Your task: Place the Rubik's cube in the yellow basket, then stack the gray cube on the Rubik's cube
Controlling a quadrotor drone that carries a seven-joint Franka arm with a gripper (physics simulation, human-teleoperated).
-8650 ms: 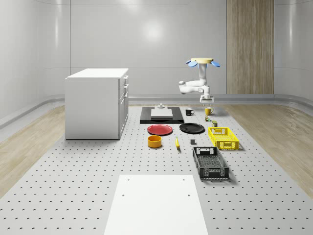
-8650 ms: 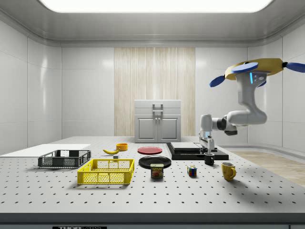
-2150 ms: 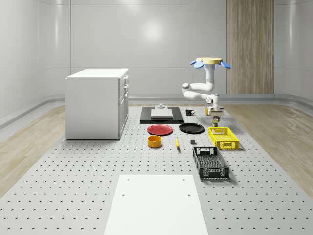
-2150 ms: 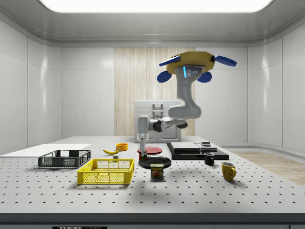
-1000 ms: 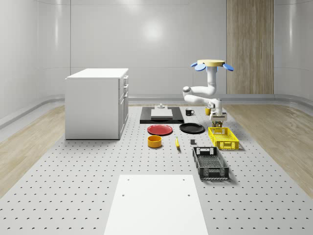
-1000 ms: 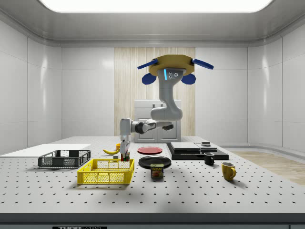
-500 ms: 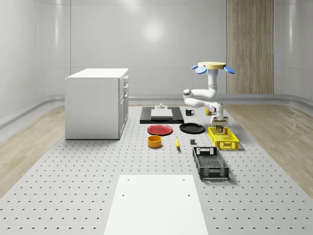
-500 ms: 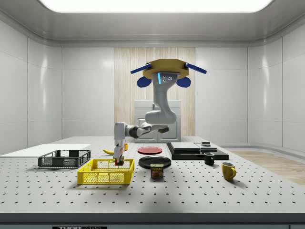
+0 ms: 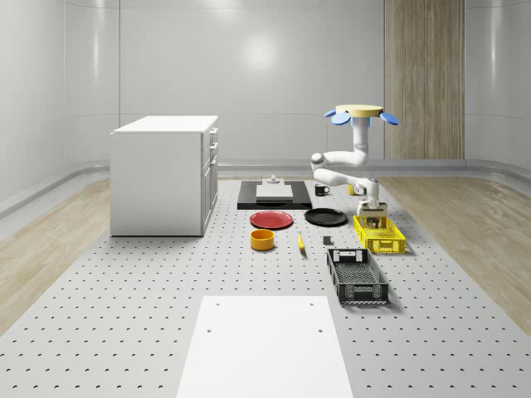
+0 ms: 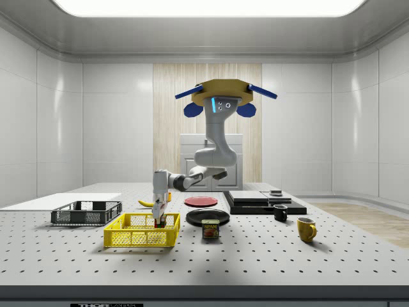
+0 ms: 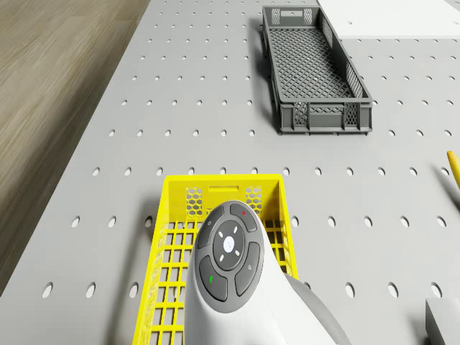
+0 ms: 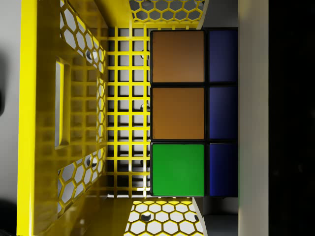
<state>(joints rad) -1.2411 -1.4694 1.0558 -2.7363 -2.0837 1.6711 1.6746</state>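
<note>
Lower now than half a second ago: gripper (image 10: 158,222) dipped inside the yellow basket (image 10: 142,230), at the end nearest the black plate (image 10: 208,216). Closed on the Rubik's cube (image 12: 194,113), with brown, green and blue faces close against the basket's grid floor (image 12: 125,113) in the wrist view. Cannot tell whether the cube touches the floor. Drone (image 10: 222,93) hovering in the same spot as before, above the plates and the spam can (image 10: 211,228), arm reaching down and toward the side view's left. Same drone (image 9: 361,111) seen high above the basket's far end (image 9: 379,235) in the whole-scene view.

Nothing else shifted on the table: red plate (image 9: 272,219), orange bowl (image 9: 262,239), banana (image 9: 300,241), yellow mug (image 10: 306,228), black mug (image 10: 280,212), gray crate (image 9: 357,276) just past the basket.

Underneath, a pale gray perforated tabletop (image 9: 124,315) with a plain white panel (image 9: 265,347) at the near end and a white cabinet (image 9: 164,174) standing on it. Around that, wooden flooring (image 9: 41,249), glossy light-gray walls, one vertical wood-paneled strip (image 9: 423,79), and a long ceiling light (image 10: 204,6).
</note>
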